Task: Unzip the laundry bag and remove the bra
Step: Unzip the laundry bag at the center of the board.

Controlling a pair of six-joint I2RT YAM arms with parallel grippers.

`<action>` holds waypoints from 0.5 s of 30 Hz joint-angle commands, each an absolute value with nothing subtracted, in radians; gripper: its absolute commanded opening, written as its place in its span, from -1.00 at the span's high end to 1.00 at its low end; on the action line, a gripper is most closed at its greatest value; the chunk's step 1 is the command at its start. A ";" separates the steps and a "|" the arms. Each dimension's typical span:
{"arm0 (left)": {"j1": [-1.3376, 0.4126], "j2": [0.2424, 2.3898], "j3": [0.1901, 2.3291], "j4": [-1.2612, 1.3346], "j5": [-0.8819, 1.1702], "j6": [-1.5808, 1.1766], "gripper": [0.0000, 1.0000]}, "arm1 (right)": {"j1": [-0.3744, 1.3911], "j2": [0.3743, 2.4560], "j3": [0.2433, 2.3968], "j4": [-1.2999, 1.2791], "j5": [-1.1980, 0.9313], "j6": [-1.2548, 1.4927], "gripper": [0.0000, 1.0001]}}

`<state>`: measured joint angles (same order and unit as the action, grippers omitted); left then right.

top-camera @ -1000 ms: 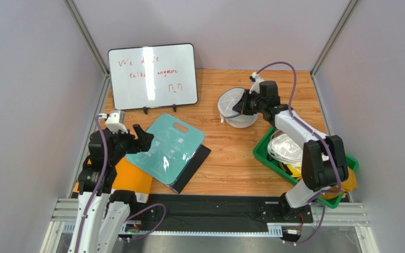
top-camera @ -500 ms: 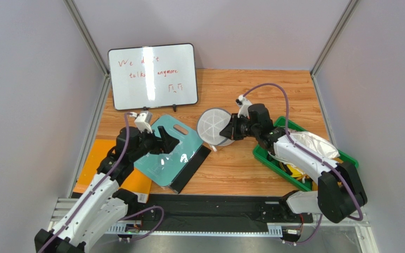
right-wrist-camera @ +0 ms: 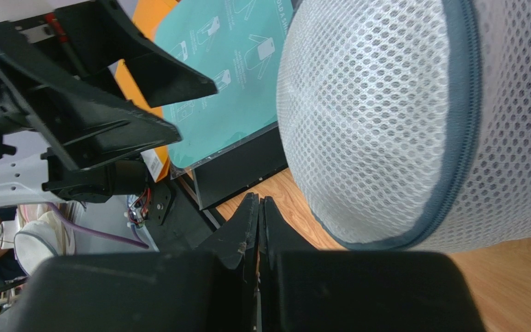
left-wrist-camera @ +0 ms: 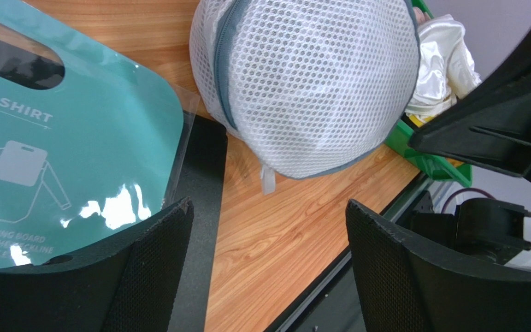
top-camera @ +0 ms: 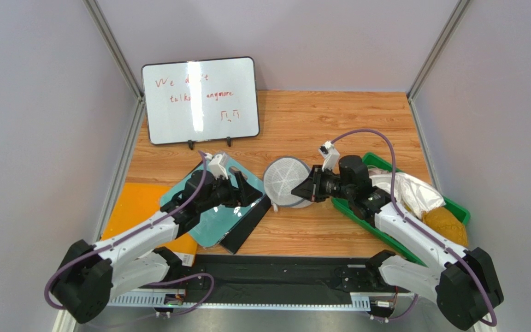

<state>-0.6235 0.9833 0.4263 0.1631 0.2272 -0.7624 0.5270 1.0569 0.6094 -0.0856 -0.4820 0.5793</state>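
Spreading wide, the left gripper (left-wrist-camera: 268, 273) has nothing between its mesh-faced pads (left-wrist-camera: 154, 266), and the gap between them faces the laundry bag (left-wrist-camera: 317, 76) just ahead. The right gripper (right-wrist-camera: 259, 205) has its fingers pressed flat together. No mesh shows between them, so whether they pinch any of the bag cannot be told, though the bag sits right against that side.

In the top view the bag stands on edge at the table's middle, with the left gripper at its 9 o'clock and the right at its 3 o'clock. A second ago it was up near the table's 1 o'clock with the right arm, while the left arm was tucked back at 8 o'clock. Since then the right arm has brought the bag down toward 7 o'clock, and the left arm has reached out over the teal folding board (left-wrist-camera: 60, 159) to meet it.

The grey-blue zip (left-wrist-camera: 223, 62) looks closed all round, and its pull tab (left-wrist-camera: 267, 178) hangs at the bag's 6 o'clock, facing the left fingers. The bra does not show; it is presumably inside. Judged from this, positioning is done and unzipping has not begun.
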 commanded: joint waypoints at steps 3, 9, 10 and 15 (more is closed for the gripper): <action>-0.672 1.156 0.482 0.399 0.242 -0.836 -0.68 | 0.531 1.000 0.577 -0.064 -0.502 0.603 1.00; -0.676 1.281 0.479 0.530 0.247 -0.879 -0.64 | 0.531 0.974 0.565 -0.086 -0.496 0.601 1.00; -0.676 1.298 0.480 0.544 0.256 -0.884 -0.62 | 0.531 0.970 0.566 -0.090 -0.495 0.603 1.00; -0.676 1.394 0.486 0.626 0.255 -0.899 -0.50 | 0.531 0.924 0.577 -0.132 -0.492 0.603 1.00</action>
<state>-0.6724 1.3441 0.4541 0.4732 0.2443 -0.8745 0.5270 0.9730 0.5690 -0.1162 -0.4831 0.5911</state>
